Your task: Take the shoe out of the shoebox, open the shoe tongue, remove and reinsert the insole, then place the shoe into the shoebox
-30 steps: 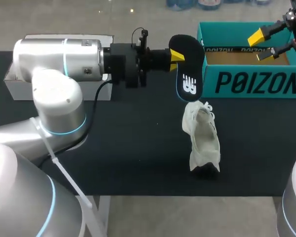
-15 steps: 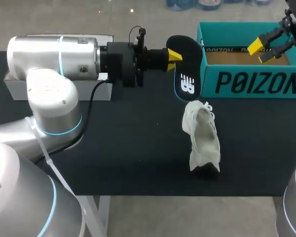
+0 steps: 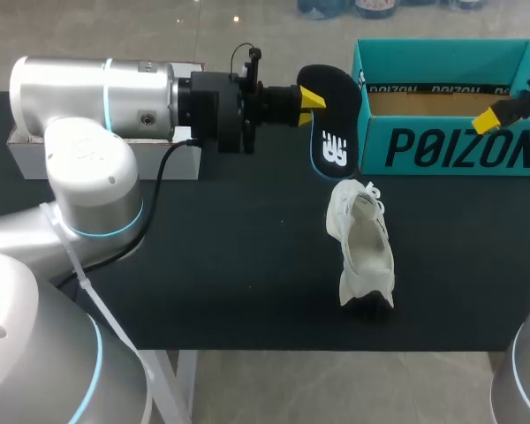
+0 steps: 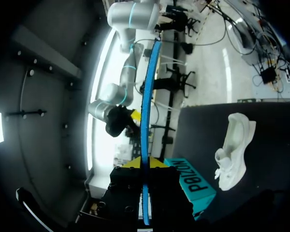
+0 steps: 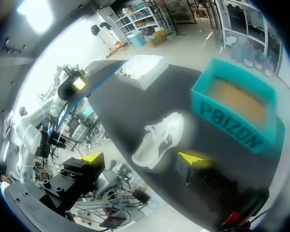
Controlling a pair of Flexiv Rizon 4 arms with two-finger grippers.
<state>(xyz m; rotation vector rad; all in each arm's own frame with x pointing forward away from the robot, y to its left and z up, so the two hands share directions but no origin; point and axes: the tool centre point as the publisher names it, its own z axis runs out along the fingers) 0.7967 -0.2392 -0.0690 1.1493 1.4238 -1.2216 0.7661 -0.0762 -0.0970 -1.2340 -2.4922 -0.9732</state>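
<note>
- Head view: you get even, diffuse light from overhead. The black table (image 3: 203, 265) reads matte.
- The white shoe (image 3: 364, 252) is bright with its detail intact. You see only a small soft shadow at its near end.
- The left arm (image 3: 88, 84) shows soft highlights along its silver casing.
- Left wrist view: strong backlight. A blown-out white band sits behind the insole (image 4: 146, 121), and the left gripper (image 4: 144, 162) is nearly a silhouette.
- Same view: the shoe is well lit and sharp; straight lines bow toward the rim.
- Right wrist view: soft throughout. The shoe smears, the shoebox (image 5: 237, 108) lettering is fuzzy, and the right gripper (image 5: 144, 158) has blurred yellow tips. Glare burns out one corner.
</note>
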